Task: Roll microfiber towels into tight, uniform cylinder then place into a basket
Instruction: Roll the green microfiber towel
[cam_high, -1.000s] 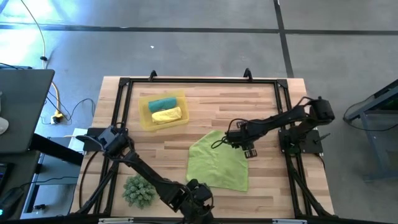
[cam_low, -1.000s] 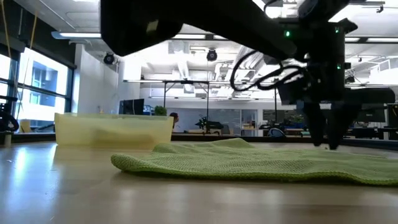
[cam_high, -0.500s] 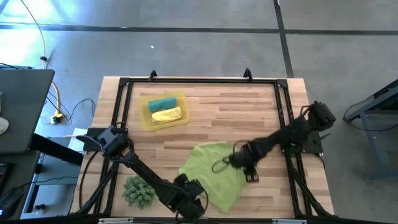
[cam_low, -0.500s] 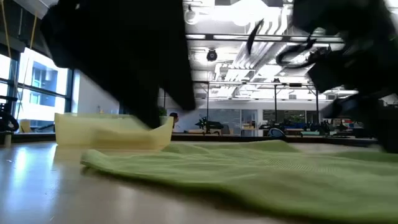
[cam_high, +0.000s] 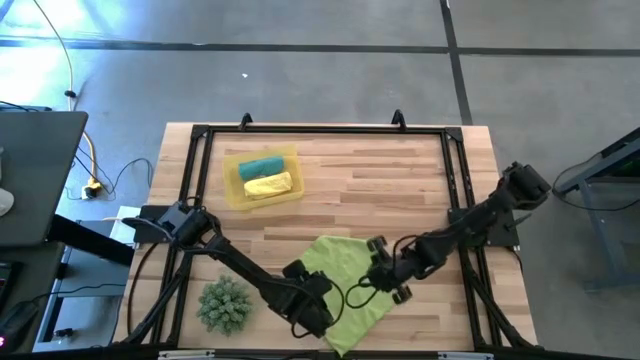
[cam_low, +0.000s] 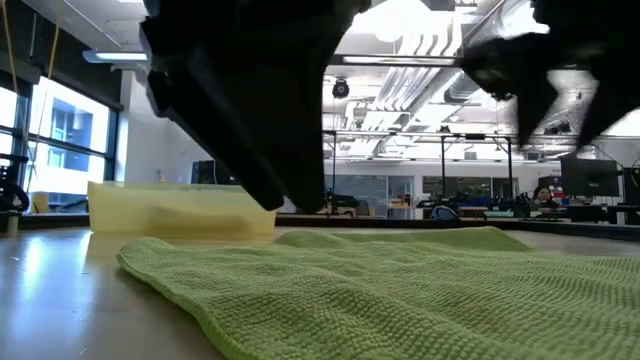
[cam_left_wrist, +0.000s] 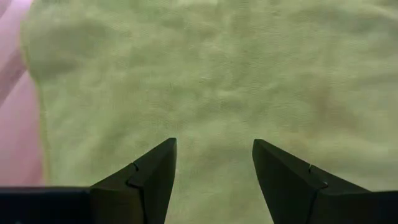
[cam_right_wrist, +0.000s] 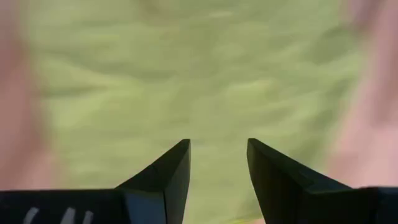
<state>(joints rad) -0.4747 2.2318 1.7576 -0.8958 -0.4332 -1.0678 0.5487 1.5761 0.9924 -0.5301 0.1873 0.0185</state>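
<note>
two done: teal towel (cam_high: 260, 165) and yellow towel (cam_high: 268, 185) sit rolled in the basket (cam_high: 233, 187). lime towel (cam_high: 340, 265) lies flat, unrolled, at the table's (cam_high: 400, 180) near edge. my left fingers (cam_left_wrist: 158, 171) and right fingers (cam_right_wrist: 174, 168) hang over it, parted, empty.

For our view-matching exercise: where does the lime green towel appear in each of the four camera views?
High view: lime green towel low centre, between both arms.
Low view: it spreads across the foreground.
Left wrist view: it fills nearly the whole picture.
Right wrist view: it fills the middle.
Shared landmark: the yellow basket, in the high and low views only.
</note>
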